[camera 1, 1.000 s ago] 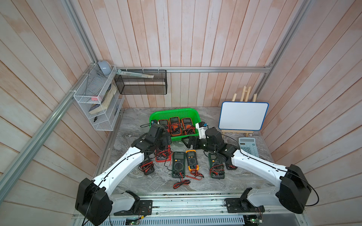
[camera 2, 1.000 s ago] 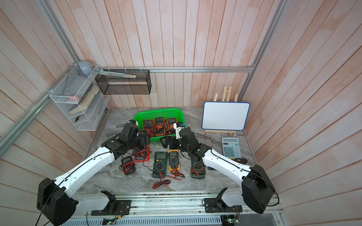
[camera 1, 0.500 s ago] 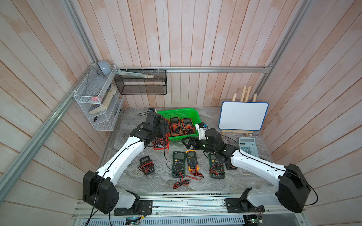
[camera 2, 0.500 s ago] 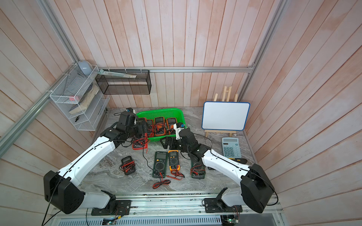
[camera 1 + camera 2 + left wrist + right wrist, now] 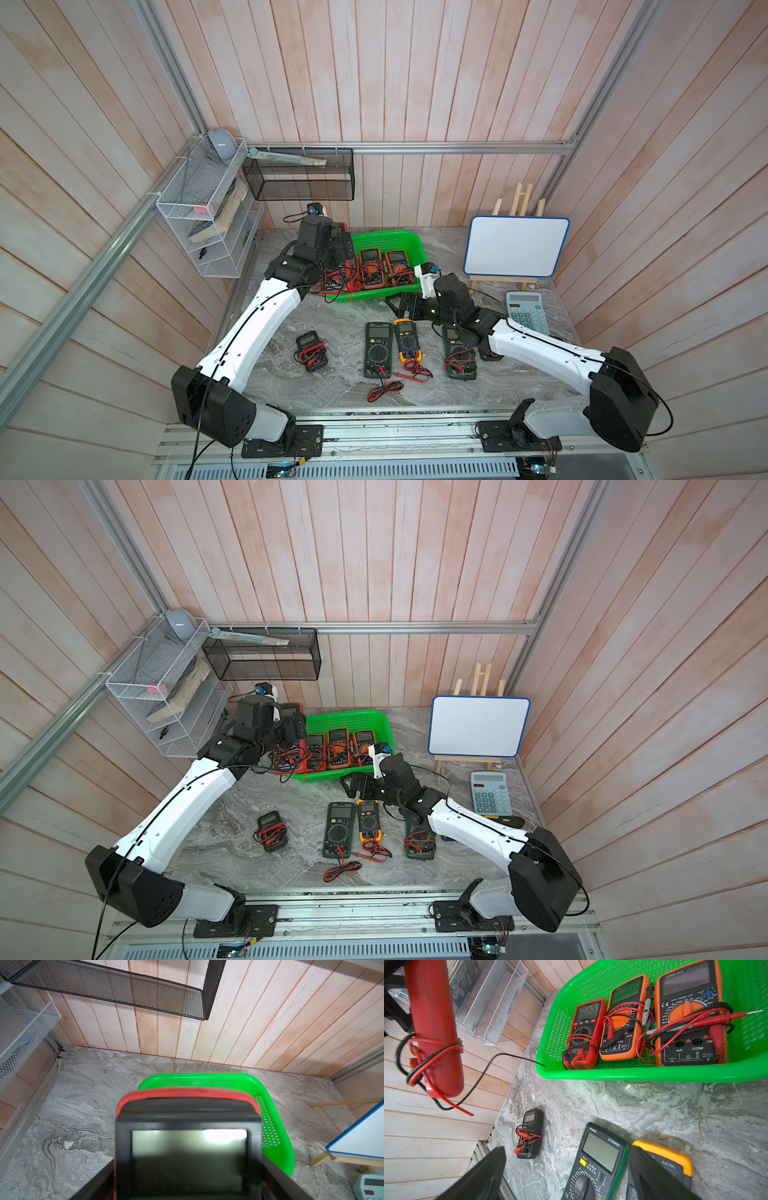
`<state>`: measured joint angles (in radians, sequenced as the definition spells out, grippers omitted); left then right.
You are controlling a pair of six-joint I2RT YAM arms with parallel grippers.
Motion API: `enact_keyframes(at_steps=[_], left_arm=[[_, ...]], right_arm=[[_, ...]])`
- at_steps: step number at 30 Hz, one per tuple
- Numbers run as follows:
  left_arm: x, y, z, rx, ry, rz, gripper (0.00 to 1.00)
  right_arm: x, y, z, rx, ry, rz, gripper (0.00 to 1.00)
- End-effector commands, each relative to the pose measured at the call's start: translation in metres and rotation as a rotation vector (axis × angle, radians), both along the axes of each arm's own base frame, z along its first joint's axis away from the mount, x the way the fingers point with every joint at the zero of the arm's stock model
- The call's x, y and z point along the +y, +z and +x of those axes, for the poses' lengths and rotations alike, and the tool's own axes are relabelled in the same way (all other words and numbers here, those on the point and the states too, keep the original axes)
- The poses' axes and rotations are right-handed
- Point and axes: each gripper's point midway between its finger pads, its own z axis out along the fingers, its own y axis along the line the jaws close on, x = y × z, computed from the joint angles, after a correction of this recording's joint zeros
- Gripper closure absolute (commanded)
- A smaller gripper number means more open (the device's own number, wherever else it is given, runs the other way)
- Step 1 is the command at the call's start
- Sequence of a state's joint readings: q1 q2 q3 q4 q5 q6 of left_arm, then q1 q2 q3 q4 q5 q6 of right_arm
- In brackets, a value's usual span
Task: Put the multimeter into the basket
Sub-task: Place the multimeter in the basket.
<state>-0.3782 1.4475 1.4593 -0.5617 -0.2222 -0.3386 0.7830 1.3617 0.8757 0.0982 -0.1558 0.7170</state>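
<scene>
Left wrist: red-cased, black-faced multimeter (image 5: 187, 1118) | left claw (image 5: 187, 1184) grasping it by perforated green basket (image 5: 197, 1077) | right claw (image 5: 566, 1178) released

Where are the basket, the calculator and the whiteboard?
Basket (image 5: 384, 240): in a top view, bare far wall.
Calculator (image 5: 530, 320): in a top view, keypad.
Whiteboard (image 5: 516, 246): in a top view, middle of white face.
</scene>
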Motion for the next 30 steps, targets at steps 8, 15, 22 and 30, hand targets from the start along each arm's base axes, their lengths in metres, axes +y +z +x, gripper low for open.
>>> enact_keyframes(at_steps=[8, 15, 22, 30], left_arm=[[-0.001, 0.026, 0.048, -0.106, 0.011, 0.026, 1.00], [-0.006, 0.057, 0.071, -0.160, 0.001, 0.035, 1.00], [-0.005, 0.070, 0.090, -0.185, 0.006, 0.040, 1.00], [-0.006, 0.001, 0.105, -0.104, 0.013, 0.066, 1.00]], right_arm=[[0.003, -0.013, 0.000, 0.022, 0.001, -0.017, 0.02], [0.000, -0.017, 0.002, 0.025, -0.006, -0.031, 0.02], [0.000, -0.020, 0.004, 0.031, -0.007, -0.037, 0.02], [-0.006, -0.027, 0.004, 0.042, -0.016, -0.051, 0.02]])
